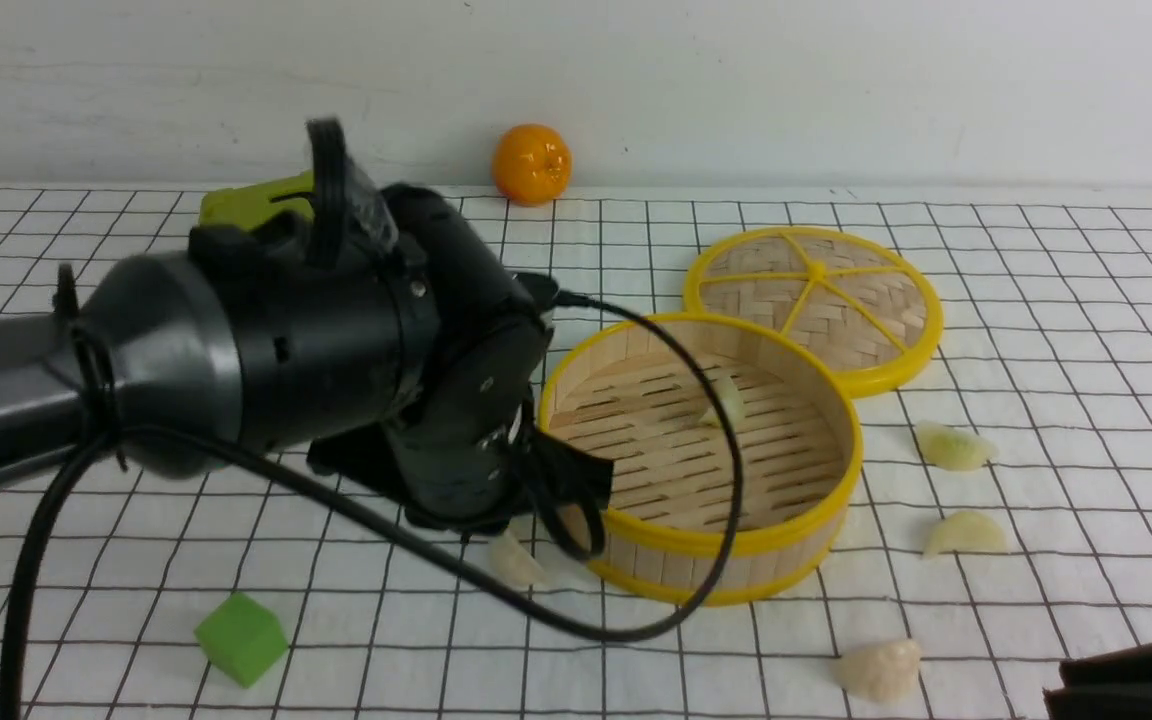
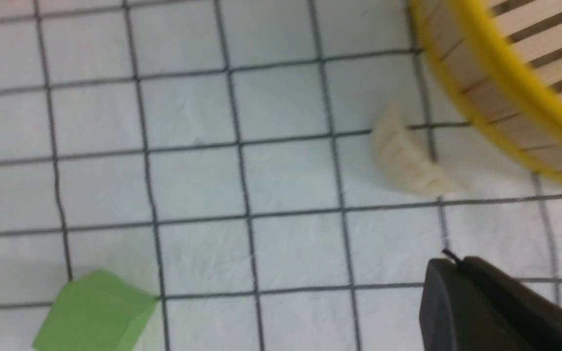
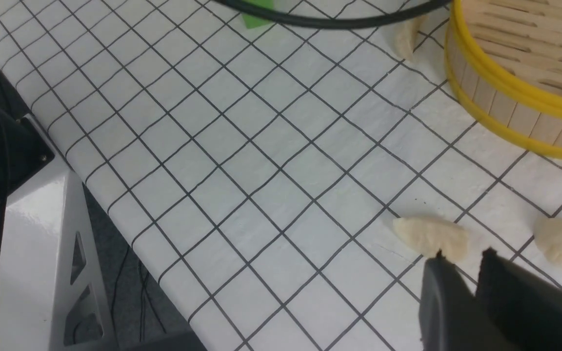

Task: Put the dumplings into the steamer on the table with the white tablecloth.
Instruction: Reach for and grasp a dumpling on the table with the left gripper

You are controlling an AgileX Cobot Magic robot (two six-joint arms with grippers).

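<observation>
Front view gives us one dumpling [image 1: 726, 400] inside the steamer [image 1: 786, 555], unseen from either wrist, and three dumplings [image 1: 954, 446] [image 1: 964, 533] [image 1: 878, 668] on the surface [image 1: 1036, 300] to its right. Left wrist view shows whole a dumpling [image 2: 410, 163] beside the steamer, long axis parallel to its wall; our left tool [image 2: 456, 268] is closed, empty. Our right tool [image 3: 462, 261] stands slightly parted, another dumpling [image 3: 430, 236] crosswise before it.

Plain white wall [image 1: 836, 80], even light.

One dumpling [image 1: 726, 400] inside the steamer [image 1: 786, 555]
</observation>
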